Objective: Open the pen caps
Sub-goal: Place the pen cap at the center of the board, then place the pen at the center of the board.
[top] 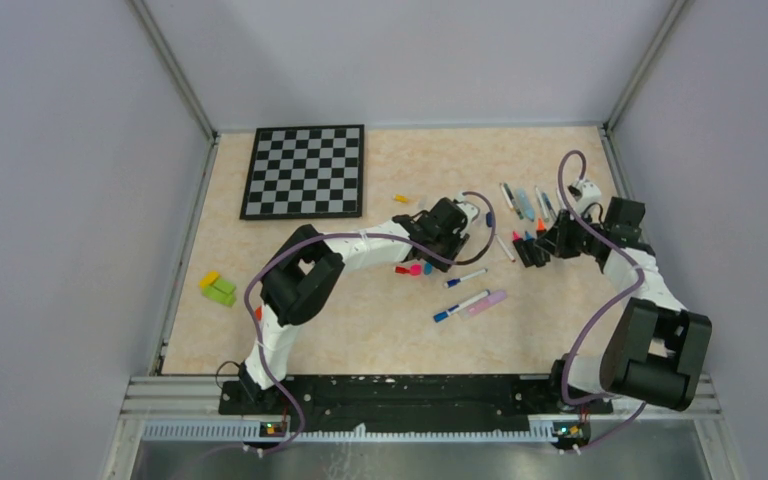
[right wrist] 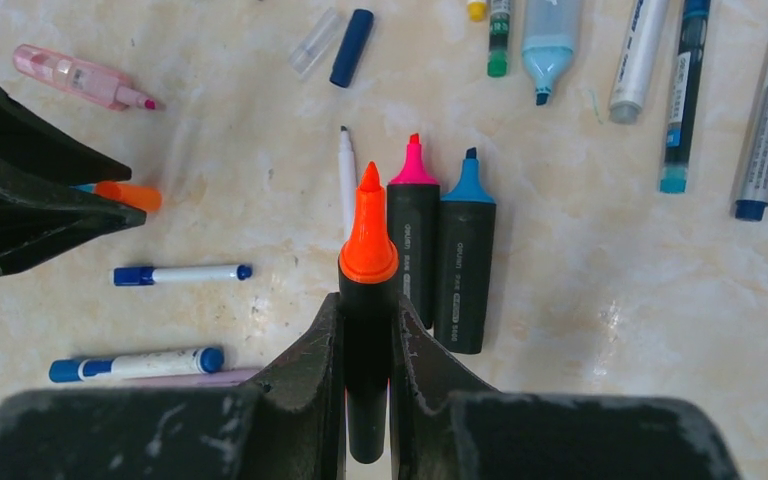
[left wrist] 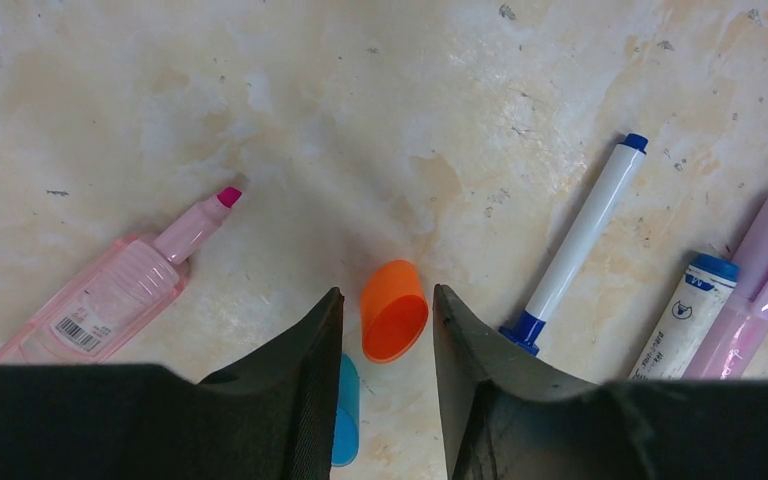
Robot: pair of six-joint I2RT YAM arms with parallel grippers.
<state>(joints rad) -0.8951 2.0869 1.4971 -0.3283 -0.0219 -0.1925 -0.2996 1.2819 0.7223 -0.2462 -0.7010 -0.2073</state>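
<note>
My left gripper (left wrist: 385,300) is open, low over the table. A loose orange cap (left wrist: 394,310) lies on the table between its fingertips, touching neither. A light blue cap (left wrist: 346,410) lies partly under the left finger. An uncapped pink highlighter (left wrist: 125,290) lies to the left. My right gripper (right wrist: 368,305) is shut on a black marker with a bare orange tip (right wrist: 368,250). Beside it lie uncapped pink (right wrist: 413,230) and blue (right wrist: 465,250) black markers. Two white pens (right wrist: 180,273) (right wrist: 135,364) still wear blue caps.
A row of pens (right wrist: 640,60) lies at the far right, with a dark blue cap (right wrist: 351,47) and a clear cap (right wrist: 315,42) nearby. A chessboard (top: 305,170) is at the back left. A yellow-green block (top: 218,288) lies at the left edge.
</note>
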